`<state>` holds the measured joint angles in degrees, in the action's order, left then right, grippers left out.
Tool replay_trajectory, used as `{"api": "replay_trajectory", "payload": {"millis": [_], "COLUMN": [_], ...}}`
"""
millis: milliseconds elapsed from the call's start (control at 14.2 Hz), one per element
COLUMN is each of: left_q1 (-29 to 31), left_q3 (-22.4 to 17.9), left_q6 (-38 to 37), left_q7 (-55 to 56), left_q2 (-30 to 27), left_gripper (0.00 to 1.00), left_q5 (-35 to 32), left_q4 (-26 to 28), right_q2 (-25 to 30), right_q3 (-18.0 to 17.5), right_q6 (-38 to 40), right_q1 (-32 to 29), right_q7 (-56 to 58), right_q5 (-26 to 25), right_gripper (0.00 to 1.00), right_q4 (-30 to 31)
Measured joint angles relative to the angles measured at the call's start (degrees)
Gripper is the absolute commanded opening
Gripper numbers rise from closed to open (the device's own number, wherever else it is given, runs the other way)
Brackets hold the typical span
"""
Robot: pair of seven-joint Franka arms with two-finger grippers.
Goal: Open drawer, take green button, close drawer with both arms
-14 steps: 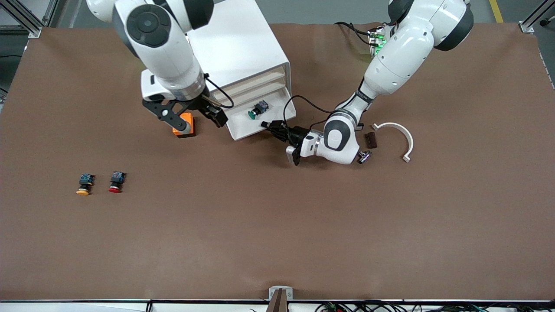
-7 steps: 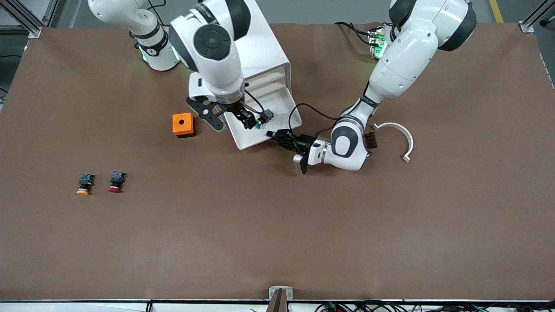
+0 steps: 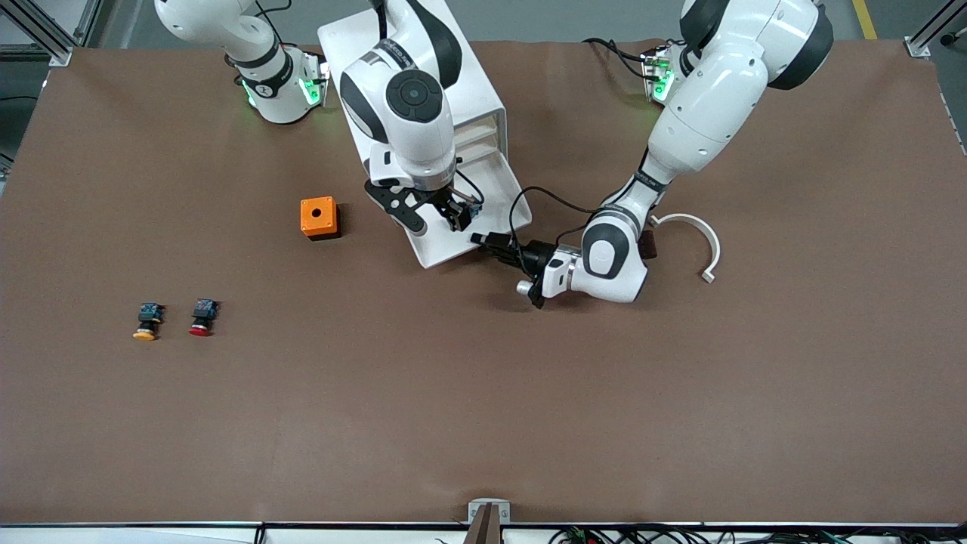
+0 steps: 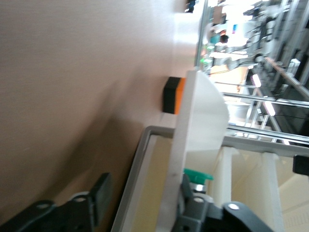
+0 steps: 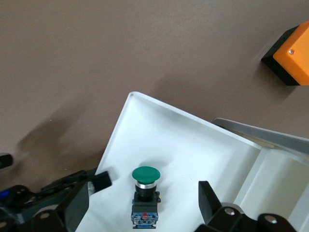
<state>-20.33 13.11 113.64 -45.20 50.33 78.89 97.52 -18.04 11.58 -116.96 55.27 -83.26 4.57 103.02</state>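
Green-capped button [image 5: 145,194] in open drawer [image 5: 159,145]; right tool [image 5: 140,205] open over it

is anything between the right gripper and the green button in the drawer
Nothing visible. The right gripper hangs open over the pulled-out drawer, its fingers either side of the green button. The left gripper is at the drawer's front edge, off to one side.

lots of bare brown tabletop [image 3: 483,408] near the front camera, easy to pass there. open drawer [image 3: 495,198] crowded: right gripper [image 3: 438,215] over it with fingers spread wide around the button [image 5: 145,180], left gripper [image 3: 491,243] low at its front edge. orange box [image 3: 318,217] just beside the drawer, toward the right arm's end. white cabinet [image 3: 408,91] blocks the way above it.
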Motion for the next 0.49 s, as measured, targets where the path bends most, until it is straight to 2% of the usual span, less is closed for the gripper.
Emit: {"api": "replay_trajectory", "payload": {"millis": [492], "left_q1": [4.58], "left_q3": [-0.27], "left_q6": [0.25], "left_q7": [26.22], "left_q2": [-3.48], "left_gripper": [1.00], "left_q5": [-24.17], "left_q4": [-6.35], "right_q2": [-4.75], "right_q3": [-0.04], "right_q6": [-5.99], "right_q1": [3.74], "right_q7": [0.07], "right_q5": [0.86], "right_gripper": [1.00], "right_q4": [0.25]}}
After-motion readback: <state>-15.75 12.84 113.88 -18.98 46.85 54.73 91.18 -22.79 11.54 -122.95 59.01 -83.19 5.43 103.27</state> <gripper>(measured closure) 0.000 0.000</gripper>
